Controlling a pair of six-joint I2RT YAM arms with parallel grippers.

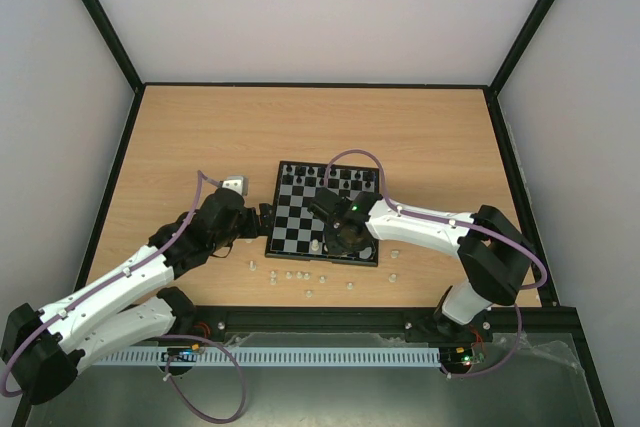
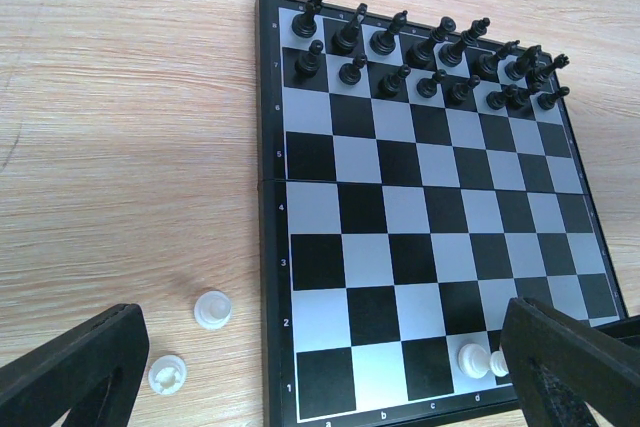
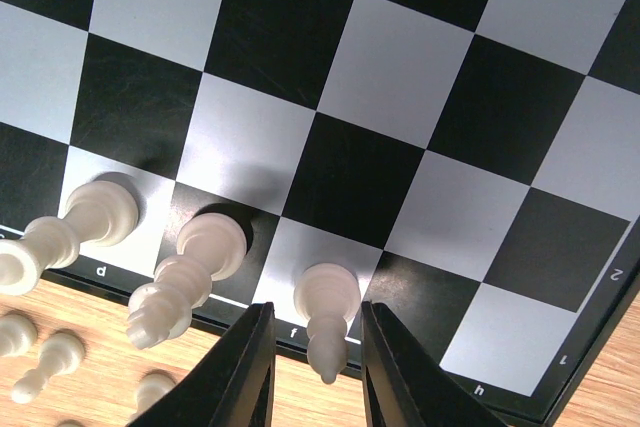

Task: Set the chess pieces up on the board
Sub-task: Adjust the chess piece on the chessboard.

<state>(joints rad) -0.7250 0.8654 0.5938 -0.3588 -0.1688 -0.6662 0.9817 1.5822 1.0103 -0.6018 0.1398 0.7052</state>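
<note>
The board [image 1: 300,229] lies mid-table, with black pieces [image 1: 330,179] filling its two far rows [image 2: 430,57]. Three white pieces stand on the near row: on d1 [image 3: 95,217], e1 [image 3: 200,252] and f1 [image 3: 325,312]. My right gripper [image 3: 318,372] is over the board's near edge [image 1: 345,237]. Its jaws stand on either side of the f1 piece with a small gap on each side. My left gripper [image 2: 320,387] is wide open and empty at the board's left near corner [image 1: 262,219]. Several loose white pieces [image 1: 300,275] lie on the table in front of the board.
Two white pieces [image 2: 212,309] [image 2: 167,375] lie on the wood just left of the board, between my left fingers. More loose white pieces [image 3: 50,362] lie by the board's near edge. A black rail [image 1: 320,312] runs along the table's near edge.
</note>
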